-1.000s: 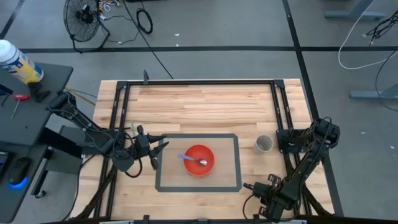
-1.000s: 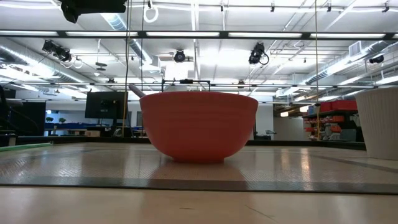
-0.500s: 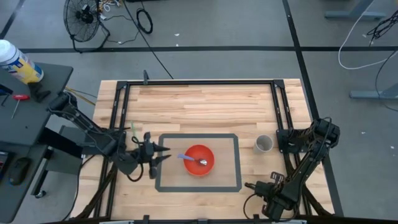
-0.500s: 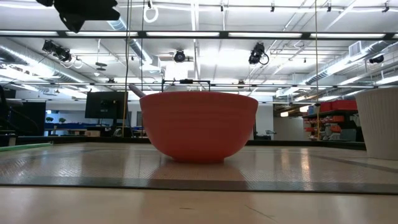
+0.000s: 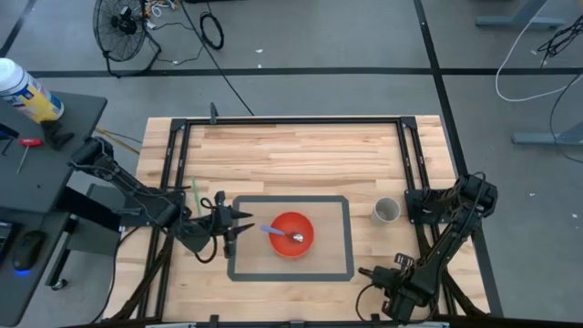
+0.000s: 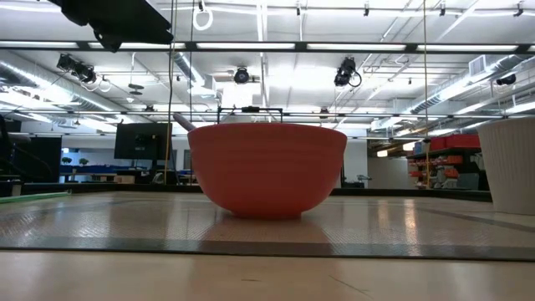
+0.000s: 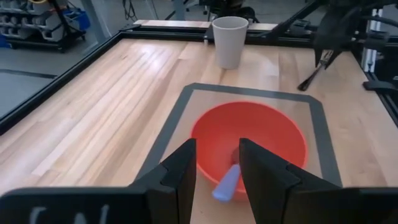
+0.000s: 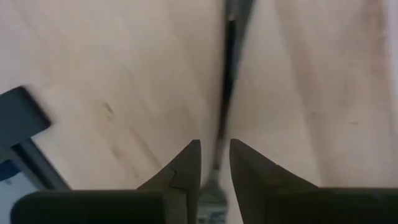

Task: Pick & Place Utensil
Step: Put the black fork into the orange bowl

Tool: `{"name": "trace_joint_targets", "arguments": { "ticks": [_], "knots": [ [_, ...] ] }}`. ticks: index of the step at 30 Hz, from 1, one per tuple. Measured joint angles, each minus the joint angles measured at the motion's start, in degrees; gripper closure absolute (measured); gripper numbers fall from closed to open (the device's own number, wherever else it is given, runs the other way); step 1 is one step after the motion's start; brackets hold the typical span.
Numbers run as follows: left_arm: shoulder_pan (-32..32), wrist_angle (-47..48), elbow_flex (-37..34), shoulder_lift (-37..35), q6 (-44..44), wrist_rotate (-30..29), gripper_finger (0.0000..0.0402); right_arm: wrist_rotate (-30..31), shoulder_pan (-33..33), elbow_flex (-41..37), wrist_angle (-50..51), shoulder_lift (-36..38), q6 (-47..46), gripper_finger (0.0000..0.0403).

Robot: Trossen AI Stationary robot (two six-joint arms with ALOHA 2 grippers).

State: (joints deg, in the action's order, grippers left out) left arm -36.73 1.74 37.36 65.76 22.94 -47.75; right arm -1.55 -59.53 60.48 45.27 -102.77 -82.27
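An orange bowl (image 5: pixel 291 234) stands on a grey-bordered mat, also seen in the low view (image 6: pixel 267 171) and the left wrist view (image 7: pixel 250 134). In it lies a spoon with a blue handle (image 5: pixel 271 230) and a metal head (image 5: pixel 297 239); the handle (image 7: pixel 227 182) leans on the bowl's left rim. My left gripper (image 5: pixel 235 223) is open, just left of the bowl and above the table, fingers pointing at it (image 7: pixel 217 163). My right gripper (image 8: pixel 214 165) waits near the table's near right corner, narrowly open.
A white cup (image 5: pixel 387 210) stands right of the mat, also in the left wrist view (image 7: pixel 229 40) and the low view (image 6: pixel 510 163). A green stick (image 5: pixel 194 191) lies at the table's left edge. A black frame (image 5: pixel 291 119) rims the table.
My left gripper has moved toward the table's right, closer to the bowl, and has come down somewhat. The bowl and spoon have not moved.
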Motion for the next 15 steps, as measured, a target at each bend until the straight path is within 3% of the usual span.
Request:
{"name": "trace_joint_targets", "arguments": {
  "ticks": [7,15],
  "knots": [
    [0.2,-0.1,0.0,0.0,0.0,0.0,0.0275,-0.9,0.0,-2.4,-1.5,0.1,-2.5,0.0322],
    [0.2,-0.2,0.0,0.0,0.0,0.0,0.0275,0.2,0.0,-3.5,-2.6,0.1,-4.6,0.0379]
  ]
}}
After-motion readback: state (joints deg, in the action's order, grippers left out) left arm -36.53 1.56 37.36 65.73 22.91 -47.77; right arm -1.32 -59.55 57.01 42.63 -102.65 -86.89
